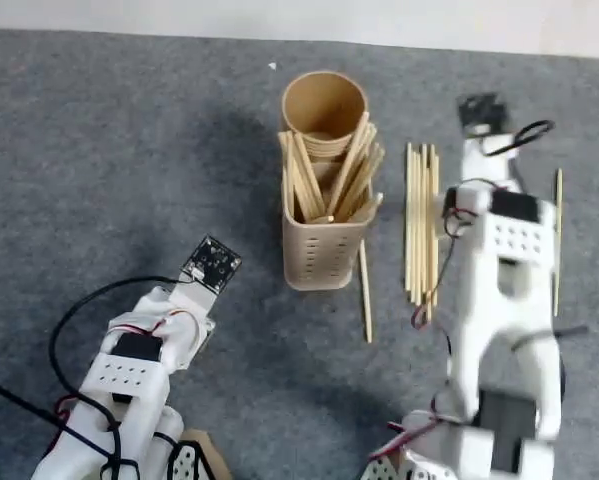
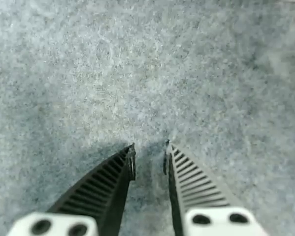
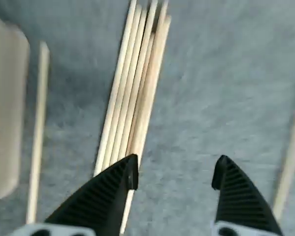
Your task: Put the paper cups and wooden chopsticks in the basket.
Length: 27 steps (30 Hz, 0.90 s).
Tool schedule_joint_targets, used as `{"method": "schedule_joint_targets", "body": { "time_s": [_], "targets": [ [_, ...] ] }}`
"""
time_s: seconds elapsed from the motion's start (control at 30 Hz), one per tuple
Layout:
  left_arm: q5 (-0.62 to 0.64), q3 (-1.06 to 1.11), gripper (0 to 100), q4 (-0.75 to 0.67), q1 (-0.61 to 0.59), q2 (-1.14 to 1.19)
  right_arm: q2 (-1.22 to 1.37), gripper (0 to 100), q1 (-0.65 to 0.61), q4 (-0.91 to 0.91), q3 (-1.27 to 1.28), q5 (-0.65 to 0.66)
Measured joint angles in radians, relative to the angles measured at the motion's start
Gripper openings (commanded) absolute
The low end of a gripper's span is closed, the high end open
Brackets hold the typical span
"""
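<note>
A beige perforated basket (image 1: 324, 255) stands mid-table. It holds a stack of brown paper cups (image 1: 324, 105) and several wooden chopsticks (image 1: 349, 175). A bundle of chopsticks (image 1: 421, 225) lies on the grey carpet just right of the basket, with one loose stick (image 1: 365, 295) between them and another (image 1: 557, 240) farther right. My right gripper (image 3: 176, 169) hangs open above the bundle (image 3: 137, 93), one finger (image 3: 120, 182) over the bundle's edge and the other over bare carpet. My left gripper (image 2: 149, 150) is slightly open over bare carpet at the lower left, holding nothing.
The right arm's white body (image 1: 504, 260) stretches over the area right of the bundle. The left arm (image 1: 144, 355) sits at the lower left, away from the basket. In the right wrist view the basket wall (image 3: 4, 123) is close beside the loose stick (image 3: 38, 132).
</note>
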Motion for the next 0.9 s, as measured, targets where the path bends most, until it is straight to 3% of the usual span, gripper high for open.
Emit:
{"method": "schedule_joint_targets", "body": {
  "time_s": [0.2,0.47,0.53,0.67,0.9],
  "targets": [
    [0.000,0.000,13,0.000,0.000,0.000,0.258,25.2,0.008,-0.071,0.000,0.006],
    [0.000,0.000,13,0.000,0.000,0.000,0.328,25.1,0.012,-0.130,-0.003,0.006],
    [0.000,0.000,13,0.000,0.000,0.000,0.334,21.0,0.012,-0.132,-0.003,0.006],
    [0.000,0.000,13,0.000,0.000,0.000,0.353,0.0,0.020,-0.132,-0.014,0.008],
    [0.000,0.000,13,0.000,0.000,0.000,0.358,0.6,0.048,-0.143,-0.035,0.002]
  ]
}}
